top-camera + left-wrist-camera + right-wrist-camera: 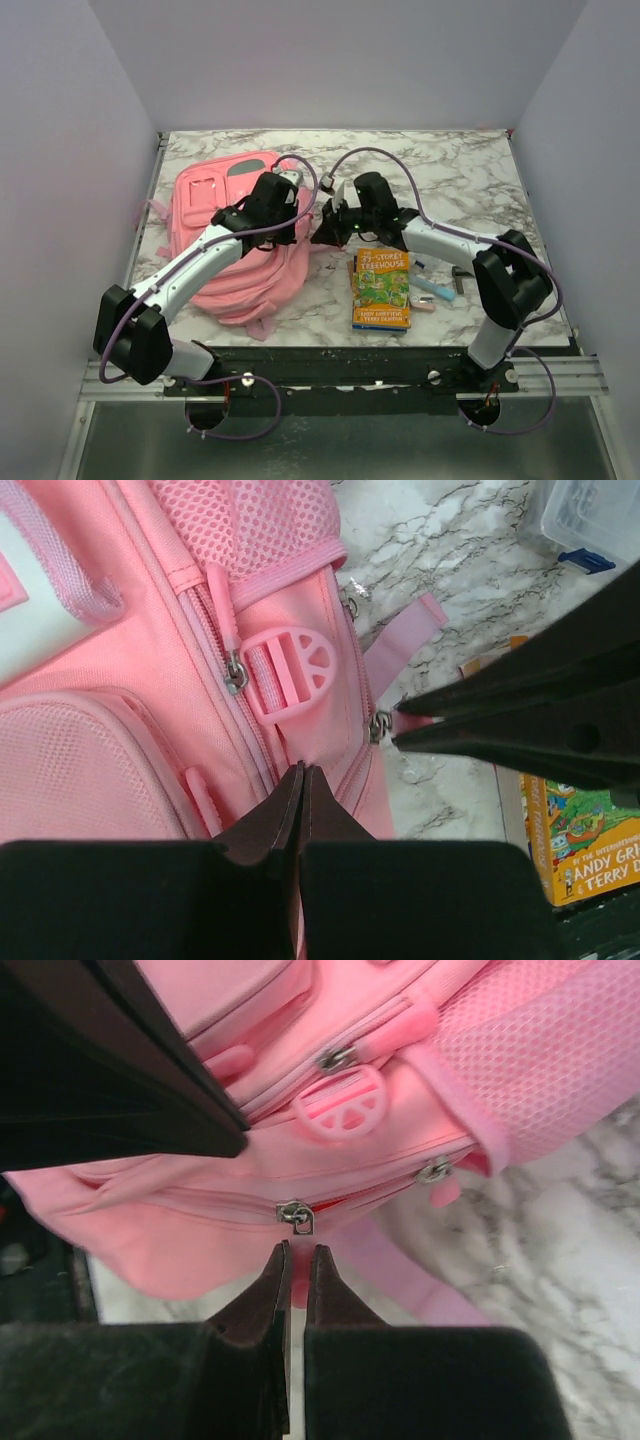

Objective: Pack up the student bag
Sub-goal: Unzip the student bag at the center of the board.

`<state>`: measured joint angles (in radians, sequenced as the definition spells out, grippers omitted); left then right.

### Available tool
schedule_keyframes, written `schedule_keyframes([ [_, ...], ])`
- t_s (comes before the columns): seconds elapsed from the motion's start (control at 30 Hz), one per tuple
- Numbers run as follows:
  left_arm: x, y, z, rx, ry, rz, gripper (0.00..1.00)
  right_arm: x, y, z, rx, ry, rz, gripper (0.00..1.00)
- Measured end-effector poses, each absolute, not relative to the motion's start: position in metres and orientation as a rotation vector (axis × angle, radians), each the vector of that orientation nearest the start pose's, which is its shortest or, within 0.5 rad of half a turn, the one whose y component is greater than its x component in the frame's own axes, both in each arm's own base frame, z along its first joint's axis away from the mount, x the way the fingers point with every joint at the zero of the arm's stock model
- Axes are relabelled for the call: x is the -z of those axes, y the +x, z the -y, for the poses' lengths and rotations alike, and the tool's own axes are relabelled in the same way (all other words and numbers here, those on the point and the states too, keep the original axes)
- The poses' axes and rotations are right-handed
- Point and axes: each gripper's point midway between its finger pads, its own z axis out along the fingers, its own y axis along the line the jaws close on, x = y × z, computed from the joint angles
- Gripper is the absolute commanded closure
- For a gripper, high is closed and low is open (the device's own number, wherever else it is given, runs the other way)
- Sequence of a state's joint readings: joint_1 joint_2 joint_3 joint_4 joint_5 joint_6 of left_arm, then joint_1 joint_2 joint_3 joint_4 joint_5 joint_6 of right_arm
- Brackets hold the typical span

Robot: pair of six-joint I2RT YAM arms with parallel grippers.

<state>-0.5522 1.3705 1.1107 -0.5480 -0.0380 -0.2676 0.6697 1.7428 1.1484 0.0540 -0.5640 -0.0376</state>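
The student bag (225,245), a soft pink backpack, lies at the left of the marble table. Both grippers meet at its right edge. My left gripper (301,770) is shut, its tips pinching the bag's pink fabric beside a zipper, just below a pink buckle (290,668). My right gripper (298,1251) is shut on a pink pull tab (299,1295) hanging from a metal zipper slider (296,1216). The zipper beside that slider gapes slightly, showing red inside. In the left wrist view the right gripper (398,726) reaches in from the right, holding the same tab.
A colourful book (381,288) lies flat right of the bag, with a few small pink and blue items (430,290) beside it. A clear plastic box (590,515) sits further back. A pink strap (400,645) trails onto the marble.
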Motion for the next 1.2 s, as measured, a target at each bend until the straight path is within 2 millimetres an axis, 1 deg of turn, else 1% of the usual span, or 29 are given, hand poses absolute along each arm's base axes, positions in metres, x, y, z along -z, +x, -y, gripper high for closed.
schedule_keyframes([
  [0.1, -0.156, 0.306, 0.193, 0.353, 0.281, -2.407, 1.00, -0.133, 0.295, -0.368, -1.104, -1.000, -1.941, 0.99],
  [0.17, -0.153, 0.301, 0.192, 0.360, 0.259, -2.437, 1.00, -0.130, 0.284, -0.368, -1.179, -0.941, -1.977, 0.99],
  [0.3, -0.149, 0.293, 0.192, 0.379, 0.233, -2.477, 1.00, -0.126, 0.269, -0.373, -1.304, -0.808, -2.037, 1.00],
  [0.47, -0.147, 0.291, 0.189, 0.376, 0.208, -2.496, 1.00, -0.123, 0.248, -0.394, -1.512, -0.636, -2.083, 0.99],
  [0.53, -0.146, 0.290, 0.187, 0.371, 0.203, -2.503, 1.00, -0.120, 0.242, -0.400, -1.599, -0.569, -2.095, 0.99],
  [0.63, -0.143, 0.290, 0.184, 0.363, 0.197, -2.512, 1.00, -0.117, 0.241, -0.405, -1.686, -0.492, -2.126, 0.99],
  [0.73, -0.144, 0.289, 0.183, 0.363, 0.195, -2.508, 1.00, -0.119, 0.239, -0.407, -1.716, -0.468, -2.137, 0.99],
  [0.9, -0.149, 0.288, 0.182, 0.368, 0.195, -2.494, 1.00, -0.119, 0.226, -0.412, -1.727, -0.489, -2.152, 0.99],
  [0.93, -0.152, 0.293, 0.183, 0.369, 0.191, -2.470, 1.00, -0.117, 0.218, -0.411, -1.738, -0.506, -2.174, 0.99],
  [1.0, -0.164, 0.311, 0.186, 0.387, 0.170, -2.386, 1.00, -0.110, 0.200, -0.412, -1.757, -0.543, -2.222, 0.99],
  [1.03, -0.167, 0.316, 0.187, 0.392, 0.166, -2.364, 0.94, -0.108, 0.195, -0.412, -1.763, -0.550, -2.238, 0.99],
  [1.07, -0.171, 0.321, 0.187, 0.394, 0.162, -2.342, 0.85, -0.107, 0.189, -0.412, -1.774, -0.567, -2.251, 0.99],
  [1.1, -0.173, 0.324, 0.187, 0.396, 0.163, -2.327, 0.70, -0.107, 0.185, -0.412, -1.786, -0.582, -2.259, 0.99],
  [1.17, -0.176, 0.326, 0.187, 0.394, 0.170, -2.313, 0.50, -0.107, 0.186, -0.408, -1.798, -0.586, -2.268, 0.99],
  [1.2, -0.176, 0.327, 0.187, 0.389, 0.179, -2.311, 0.45, -0.106, 0.189, -0.405, -1.797, -0.577, -2.274, 0.99],
])
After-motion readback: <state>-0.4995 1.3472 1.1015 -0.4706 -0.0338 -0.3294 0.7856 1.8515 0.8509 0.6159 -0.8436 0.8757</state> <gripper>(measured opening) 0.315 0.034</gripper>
